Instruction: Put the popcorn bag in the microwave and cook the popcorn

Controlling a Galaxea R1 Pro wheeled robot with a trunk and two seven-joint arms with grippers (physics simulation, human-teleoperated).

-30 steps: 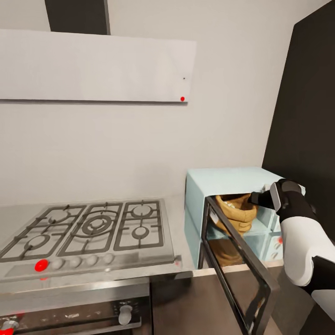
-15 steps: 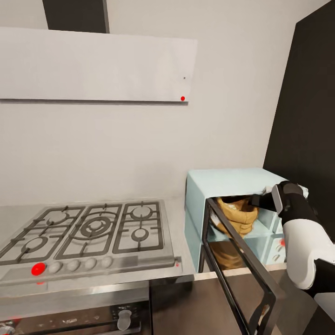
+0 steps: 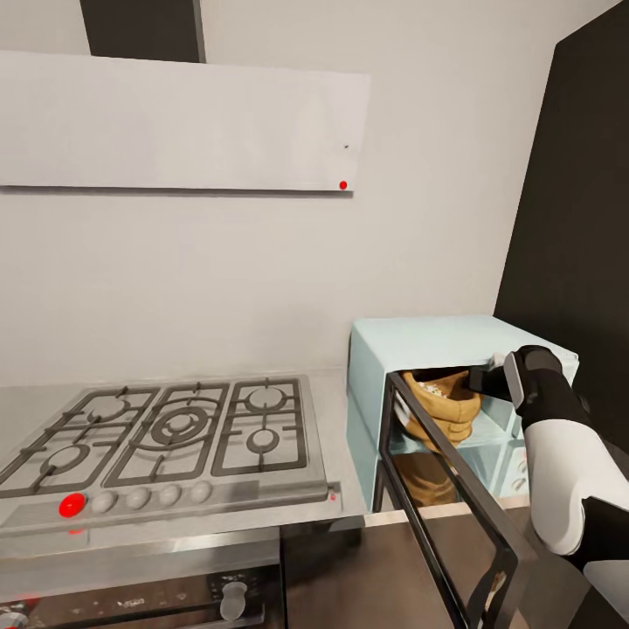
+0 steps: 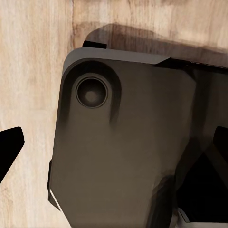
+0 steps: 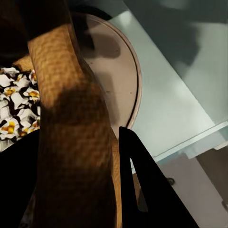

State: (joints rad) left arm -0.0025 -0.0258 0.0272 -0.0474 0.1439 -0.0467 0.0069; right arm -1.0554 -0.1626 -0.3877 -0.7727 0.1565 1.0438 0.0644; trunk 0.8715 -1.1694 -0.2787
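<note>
Right tool [image 3: 479,381] reaches into the open microwave [image 3: 437,336] and pinches the rolled rim of the popcorn bag [image 3: 444,404], which stands on the round turntable [image 5: 118,80] inside the cavity. White kernels [image 5: 14,102] show in the sack's mouth in the right wrist view. The left tool's state I cannot tell; its camera looks down at a dark base over the wooden floor [image 4: 33,71]. The risk, as I judge it: pulling back without letting go would drag or tip the sack and spill popcorn, and the glass door [image 3: 454,507] hangs ajar close by the forearm.
</note>
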